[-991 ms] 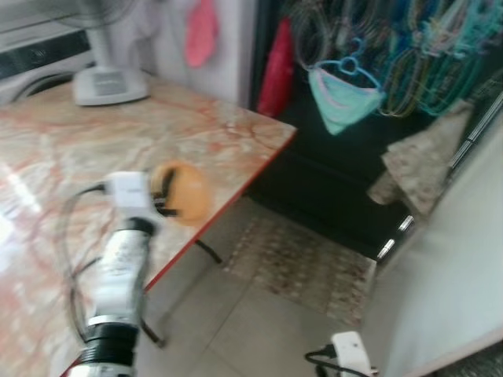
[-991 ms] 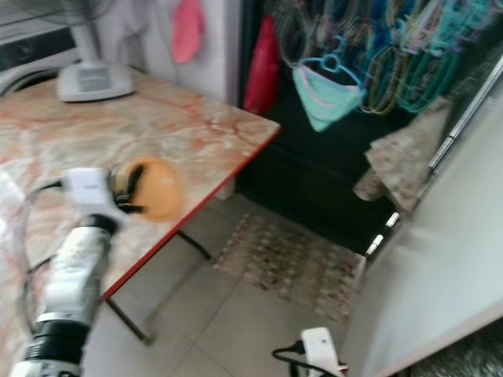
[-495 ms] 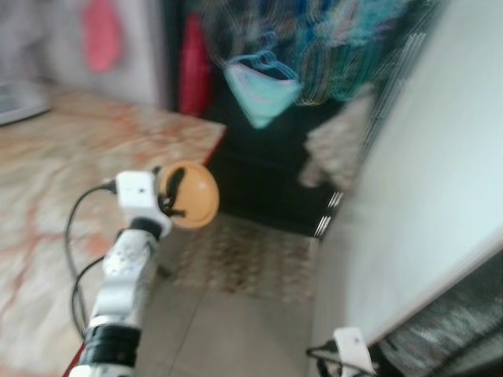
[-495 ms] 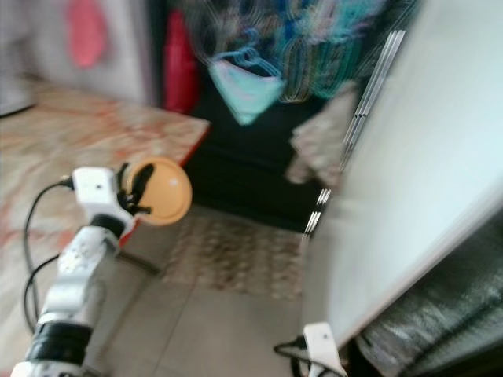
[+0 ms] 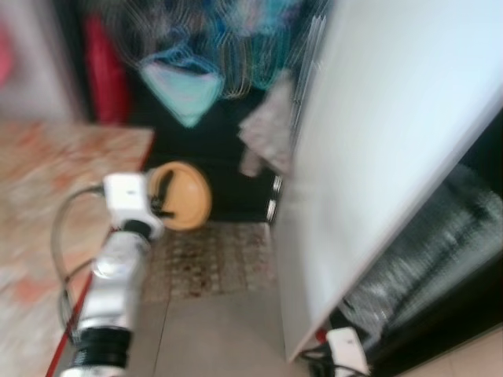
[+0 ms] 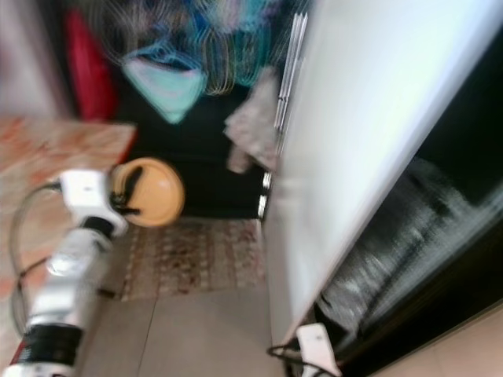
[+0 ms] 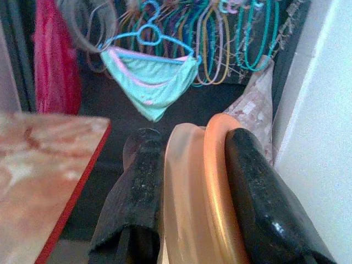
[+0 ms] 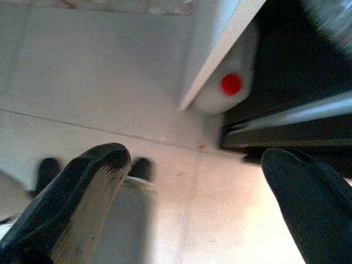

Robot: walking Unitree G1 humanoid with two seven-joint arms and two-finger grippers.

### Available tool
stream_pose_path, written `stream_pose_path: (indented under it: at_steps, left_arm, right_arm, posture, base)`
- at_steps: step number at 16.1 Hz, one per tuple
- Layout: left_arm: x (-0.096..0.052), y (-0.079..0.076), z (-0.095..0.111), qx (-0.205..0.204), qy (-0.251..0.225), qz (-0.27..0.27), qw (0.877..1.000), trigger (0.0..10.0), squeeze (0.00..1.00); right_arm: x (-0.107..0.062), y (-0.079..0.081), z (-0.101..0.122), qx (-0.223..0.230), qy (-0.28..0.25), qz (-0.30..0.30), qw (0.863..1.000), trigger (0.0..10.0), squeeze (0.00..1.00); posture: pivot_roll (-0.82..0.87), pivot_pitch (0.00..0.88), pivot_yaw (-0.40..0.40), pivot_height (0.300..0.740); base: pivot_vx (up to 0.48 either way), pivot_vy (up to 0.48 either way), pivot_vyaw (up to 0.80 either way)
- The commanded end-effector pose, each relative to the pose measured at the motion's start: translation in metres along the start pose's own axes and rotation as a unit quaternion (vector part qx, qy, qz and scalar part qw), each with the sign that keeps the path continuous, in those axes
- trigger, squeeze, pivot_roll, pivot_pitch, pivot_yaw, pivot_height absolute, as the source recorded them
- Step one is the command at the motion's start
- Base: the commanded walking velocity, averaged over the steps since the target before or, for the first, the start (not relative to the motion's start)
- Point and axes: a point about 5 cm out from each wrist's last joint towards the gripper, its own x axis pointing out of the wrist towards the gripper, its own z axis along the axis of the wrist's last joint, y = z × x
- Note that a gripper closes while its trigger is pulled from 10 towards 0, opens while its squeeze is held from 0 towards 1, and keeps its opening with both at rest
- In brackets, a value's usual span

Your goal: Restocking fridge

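As the head view has swung off the marble surface (image 5: pixel 39 165) toward the open white fridge door (image 5: pixel 377 118), the left hand (image 7: pixel 190 187) stays pinched on the orange container (image 5: pixel 182 196), carried out over the floor, while the right hand (image 8: pixel 192 203) hangs spread.

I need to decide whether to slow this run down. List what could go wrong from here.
The left gripper pinches the orange bowl across its body, but it may slip while the robot turns. The white fridge door stands open close beside the bowl and might be bumped. The head views are blurred, so aiming could suffer.
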Motion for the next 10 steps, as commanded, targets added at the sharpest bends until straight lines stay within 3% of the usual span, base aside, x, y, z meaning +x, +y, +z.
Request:
stream_pose_path:
  at_steps: [1,3,4,6,7,8,9,10]
  left_arm:
    - [0.003,-0.013,-0.001,-0.005,0.006,-0.023,1.000,10.0,0.00]
    - [-0.005,-0.002,-0.035,-0.003,0.084,0.008,0.996,10.0,0.00]
    - [-0.014,0.007,-0.060,0.007,0.144,0.036,0.989,10.0,0.00]
    - [-0.020,0.012,-0.075,0.005,0.177,0.049,0.983,10.0,0.00]
    - [-0.034,0.020,-0.098,0.021,0.234,0.068,0.970,10.0,0.00]
    - [-0.041,0.024,-0.108,0.015,0.260,0.080,0.962,10.0,0.00]
    - [-0.060,0.031,-0.131,-0.010,0.320,0.111,0.941,10.0,0.00]
    - [-0.067,0.032,-0.138,-0.024,0.339,0.124,0.932,10.0,0.00]
  right_arm:
    - [-0.002,-0.010,-0.004,-0.002,0.008,-0.013,1.000,10.0,0.00]
    - [-0.002,-0.010,-0.004,-0.004,0.008,-0.012,1.000,10.0,0.00]
    - [-0.002,-0.010,-0.003,-0.004,0.008,-0.011,1.000,10.0,0.00]
    - [-0.002,-0.009,-0.003,-0.005,0.009,-0.010,1.000,10.0,0.00]
    - [-0.001,-0.009,-0.004,-0.007,0.010,-0.009,1.000,10.0,0.00]
    - [-0.001,-0.008,-0.004,-0.007,0.010,-0.008,1.000,10.0,0.00]
    - [-0.001,-0.008,-0.004,-0.006,0.010,-0.008,1.000,10.0,0.00]
    - [-0.001,-0.008,-0.004,-0.005,0.010,-0.009,1.000,10.0,0.00]
  posture:
    - [0.09,0.000,-0.039,0.740]
    - [0.08,0.000,-0.037,0.740]
    - [0.09,0.000,-0.037,0.740]
    - [0.09,0.000,-0.037,0.740]
    - [0.08,0.000,-0.031,0.740]
    - [0.08,0.000,-0.029,0.740]
    - [0.08,0.000,-0.029,0.740]
    - [0.08,0.000,-0.027,0.740]
  base:
    - [0.000,0.000,-0.80]
    - [0.000,0.000,-0.80]
    - [0.000,0.000,-0.80]
    - [0.000,0.000,-0.80]
    - [0.000,0.000,-0.80]
    - [0.000,0.000,-0.80]
    - [0.000,0.000,-0.80]
    - [0.000,0.000,-0.80]
